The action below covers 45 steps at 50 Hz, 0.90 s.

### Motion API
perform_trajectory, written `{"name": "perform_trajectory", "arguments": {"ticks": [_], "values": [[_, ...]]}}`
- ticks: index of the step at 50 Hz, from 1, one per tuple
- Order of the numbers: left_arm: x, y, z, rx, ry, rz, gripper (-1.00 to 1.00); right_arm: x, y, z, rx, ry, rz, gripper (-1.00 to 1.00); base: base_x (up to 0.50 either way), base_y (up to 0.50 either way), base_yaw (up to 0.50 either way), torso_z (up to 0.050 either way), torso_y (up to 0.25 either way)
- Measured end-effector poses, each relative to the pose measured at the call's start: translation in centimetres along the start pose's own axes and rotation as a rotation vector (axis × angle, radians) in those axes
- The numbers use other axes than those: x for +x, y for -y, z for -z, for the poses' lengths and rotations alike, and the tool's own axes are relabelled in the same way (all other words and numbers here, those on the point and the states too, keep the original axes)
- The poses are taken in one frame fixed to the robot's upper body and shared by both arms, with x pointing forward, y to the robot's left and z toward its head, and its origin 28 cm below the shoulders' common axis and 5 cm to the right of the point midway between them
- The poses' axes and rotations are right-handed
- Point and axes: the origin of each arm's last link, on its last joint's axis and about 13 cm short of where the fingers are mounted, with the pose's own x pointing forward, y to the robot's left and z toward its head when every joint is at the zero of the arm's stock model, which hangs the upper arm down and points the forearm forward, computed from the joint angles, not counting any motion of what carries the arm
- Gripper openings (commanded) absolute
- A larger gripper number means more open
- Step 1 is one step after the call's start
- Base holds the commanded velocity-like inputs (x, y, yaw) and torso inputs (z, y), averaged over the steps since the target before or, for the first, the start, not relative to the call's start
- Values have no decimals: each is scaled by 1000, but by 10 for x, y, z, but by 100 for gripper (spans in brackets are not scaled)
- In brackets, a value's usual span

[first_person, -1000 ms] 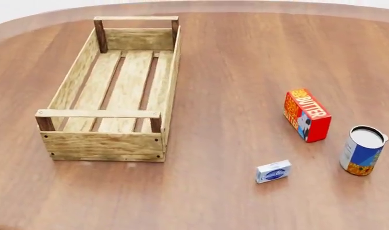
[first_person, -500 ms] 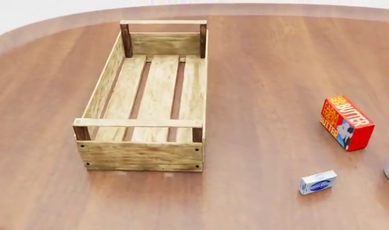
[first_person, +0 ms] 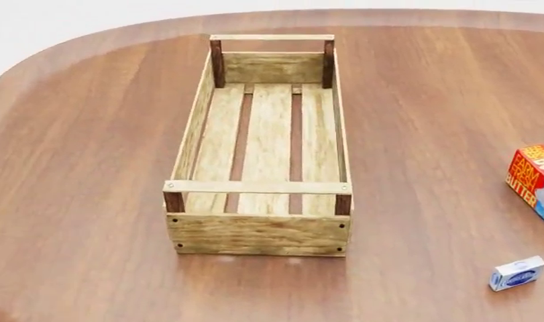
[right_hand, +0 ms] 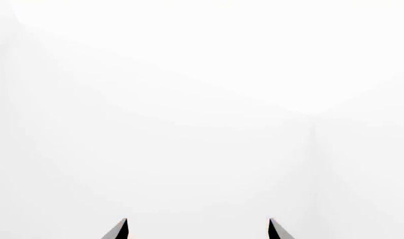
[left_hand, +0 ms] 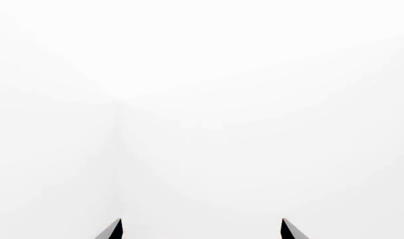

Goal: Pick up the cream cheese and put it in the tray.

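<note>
Cream cheese (first_person: 517,274) is sitting flat on the wooden table (first_person: 84,168) down in the lower right corner of the head view, well apart from the tray (first_person: 258,231), which takes up the middle of the frame with nothing in it. The BUTTER box (first_person: 536,182) is just above the cream cheese, cut off by the right edge. Both wrist cams face blank white; the left gripper (left_hand: 201,230) and right gripper (right_hand: 196,230) each show two dark tips spread wide, holding nothing.

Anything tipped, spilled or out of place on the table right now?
Nothing stands out. The tray sits upright and empty, the cream cheese lies flat on the table, and the butter box is cut off by the frame edge.
</note>
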Motion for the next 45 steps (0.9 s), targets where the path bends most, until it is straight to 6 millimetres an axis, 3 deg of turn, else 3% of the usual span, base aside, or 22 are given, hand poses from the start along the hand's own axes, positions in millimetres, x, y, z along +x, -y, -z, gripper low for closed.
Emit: {"name": "perform_trajectory", "arguments": {"ticks": [11,34,45], "values": [[0,1,1,3,0,2,100,0,0,0,8,-3,-4,100,218,230,0,0,0],[0,1,1,6,0,3,100,1,1,0,27,-12,-8,100,282,17,0,0,0],[0,1,2,7,-2,3,100,1,0,0,28,-13,-13,100,47,0,0,0,0]]}}
